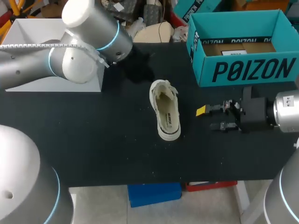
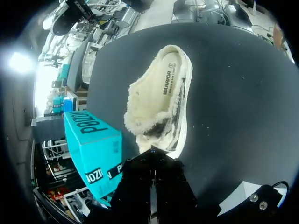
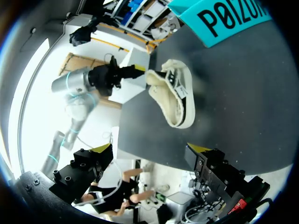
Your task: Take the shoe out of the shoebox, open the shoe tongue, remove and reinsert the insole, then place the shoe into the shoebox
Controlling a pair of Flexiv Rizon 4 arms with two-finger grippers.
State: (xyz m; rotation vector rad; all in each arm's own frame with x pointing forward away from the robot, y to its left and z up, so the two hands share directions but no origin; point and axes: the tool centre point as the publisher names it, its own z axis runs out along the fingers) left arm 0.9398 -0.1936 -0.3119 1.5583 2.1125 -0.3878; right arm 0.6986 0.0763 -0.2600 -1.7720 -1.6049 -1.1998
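A cream low-top shoe lies on its sole in the middle of the black table, toe pointing to the back, its insole showing. My left gripper is above the table, back-left of the shoe, shut on nothing; the left wrist view has the shoe straight ahead of the closed fingers. My right gripper stands open just right of the shoe with nothing between its fingers; its own view has the shoe ahead of the wide-apart yellow tips. The open teal shoebox sits at the back right.
A white box stands at the back left, partly behind my left arm. Bare black tabletop lies left of and in front of the shoe. The table's front edge runs well below the shoe.
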